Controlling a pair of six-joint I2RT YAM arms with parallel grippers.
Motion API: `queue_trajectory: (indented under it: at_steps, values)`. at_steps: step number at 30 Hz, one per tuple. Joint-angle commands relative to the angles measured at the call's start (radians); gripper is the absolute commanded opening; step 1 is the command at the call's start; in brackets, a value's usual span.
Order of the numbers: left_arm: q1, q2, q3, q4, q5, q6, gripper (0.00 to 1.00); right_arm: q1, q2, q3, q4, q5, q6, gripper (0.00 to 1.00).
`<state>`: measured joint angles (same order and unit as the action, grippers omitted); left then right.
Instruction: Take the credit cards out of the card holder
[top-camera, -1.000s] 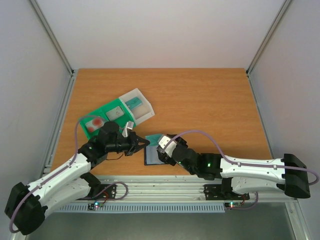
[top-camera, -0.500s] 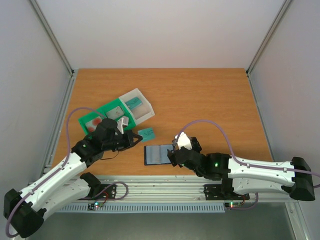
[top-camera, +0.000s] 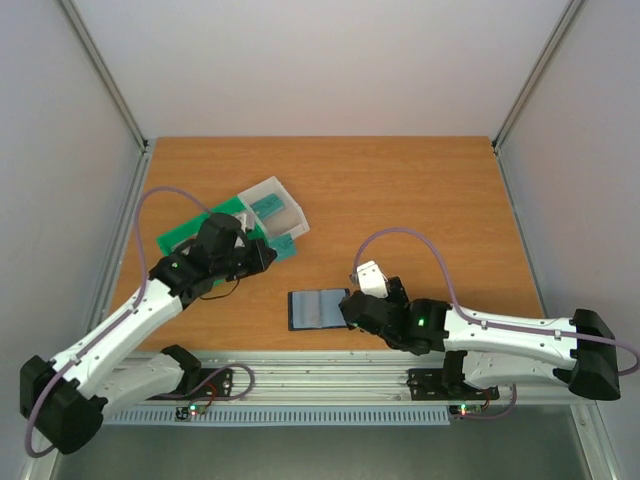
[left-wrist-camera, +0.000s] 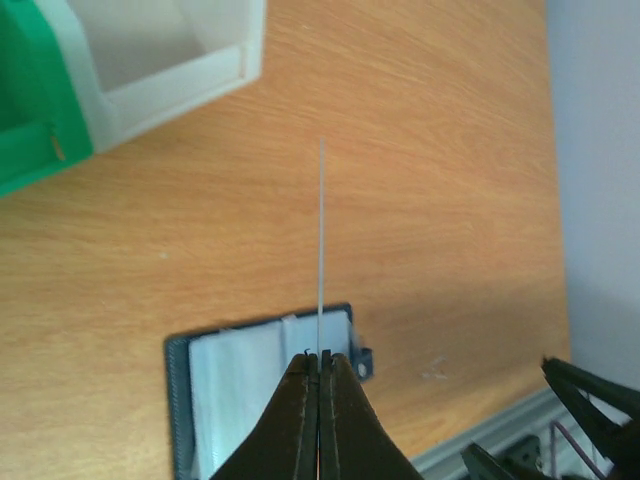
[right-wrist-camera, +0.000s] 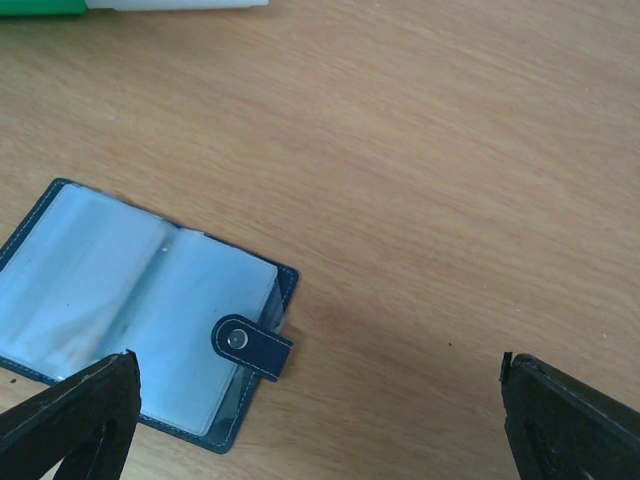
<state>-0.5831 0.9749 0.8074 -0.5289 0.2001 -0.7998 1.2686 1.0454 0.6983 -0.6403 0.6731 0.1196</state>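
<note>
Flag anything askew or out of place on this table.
The green-and-white plastic compartment tray sits diagonally on the wooden table. The dark navy folding card holder lies splayed open, its tab clasp loose. Nothing looks spilled or damaged.

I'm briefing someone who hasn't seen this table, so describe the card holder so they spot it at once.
On the wooden table, look near the front edge, around the middle, right before the open right gripper. The card holder lies open and flat there: a dark navy rectangle with pale blue-grey sleeves and a snap tab, unlike the green-and-white tray farther back on the left.
</note>
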Motion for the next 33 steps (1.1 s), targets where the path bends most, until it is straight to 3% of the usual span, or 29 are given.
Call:
queue_trajectory:
  at_steps: [1,15,33]
  values:
    - [0.066,0.07,0.046,-0.009,-0.039,0.059,0.01,-0.057,-0.009,0.019,-0.012,-0.078,0.019,0.98]
    - [0.188,0.355,0.234,0.063,-0.11,0.077,0.0,-0.098,-0.098,-0.007,0.047,-0.265,0.016,0.98]
    - [0.28,0.651,0.394,0.184,-0.116,-0.02,0.0,-0.098,-0.233,-0.038,0.019,-0.262,0.044,0.98]
